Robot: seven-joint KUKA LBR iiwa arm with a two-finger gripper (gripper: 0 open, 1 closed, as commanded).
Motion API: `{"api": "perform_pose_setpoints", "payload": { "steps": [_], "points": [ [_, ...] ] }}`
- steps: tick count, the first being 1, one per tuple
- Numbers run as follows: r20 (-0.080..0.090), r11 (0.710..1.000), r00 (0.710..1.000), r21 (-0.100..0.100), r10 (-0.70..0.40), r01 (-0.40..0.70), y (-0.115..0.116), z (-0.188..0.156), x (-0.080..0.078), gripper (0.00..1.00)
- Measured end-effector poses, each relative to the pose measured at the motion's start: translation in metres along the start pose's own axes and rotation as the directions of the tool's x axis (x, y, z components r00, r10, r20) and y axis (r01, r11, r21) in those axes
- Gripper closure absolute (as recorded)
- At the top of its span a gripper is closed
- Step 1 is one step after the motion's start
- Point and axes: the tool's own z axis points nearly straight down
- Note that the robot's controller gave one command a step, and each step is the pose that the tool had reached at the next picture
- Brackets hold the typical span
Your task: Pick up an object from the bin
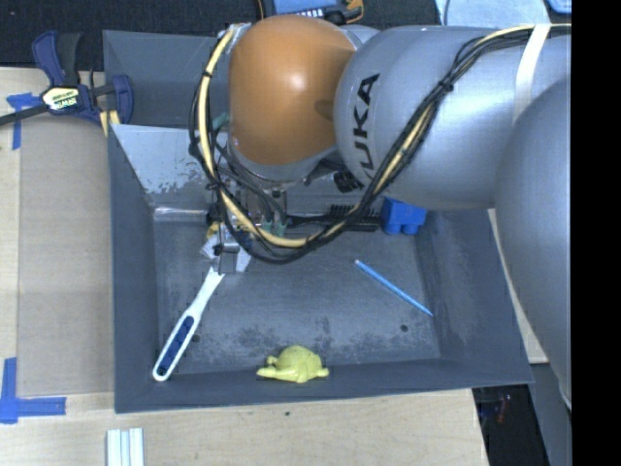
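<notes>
We are seeing the pincer [225,250] hanging low in the grey bin [131,289], right at the upper tip of a white-and-blue toothbrush [197,309] that is lying slantwise below it (apart or clamped, we cannot tell). A yellow toy turtle [291,365] is sitting well below it; a thin blue stick [393,287] and a blue block [403,216] are lying to its right.

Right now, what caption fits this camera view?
Robot arm over the end of a white-and-blue toothbrush; yellow toy turtle by the bin's wall.
</notes>
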Motion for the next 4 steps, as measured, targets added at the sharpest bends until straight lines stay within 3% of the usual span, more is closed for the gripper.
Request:
{"api": "perform_pose_setpoints", "payload": {
  "steps": [1, 2, 3, 4],
  "points": [
    [0.008, 1.000, 1.000, -0.002, 0.003, -0.003, -0.001, -0.005, -0.002, 0.00],
    [0.010, 0.985, 0.985, 0.000, -0.170, 0.170, 0.000, 0.041, 0.002, 0.00],
    [0.016, 0.841, 0.841, 0.006, -0.541, 0.541, 0.006, 0.113, 0.002, 0.00],
    [0.011, 0.722, 0.722, 0.010, -0.692, 0.692, 0.027, 0.150, -0.004, 0.00]
  ]
}}
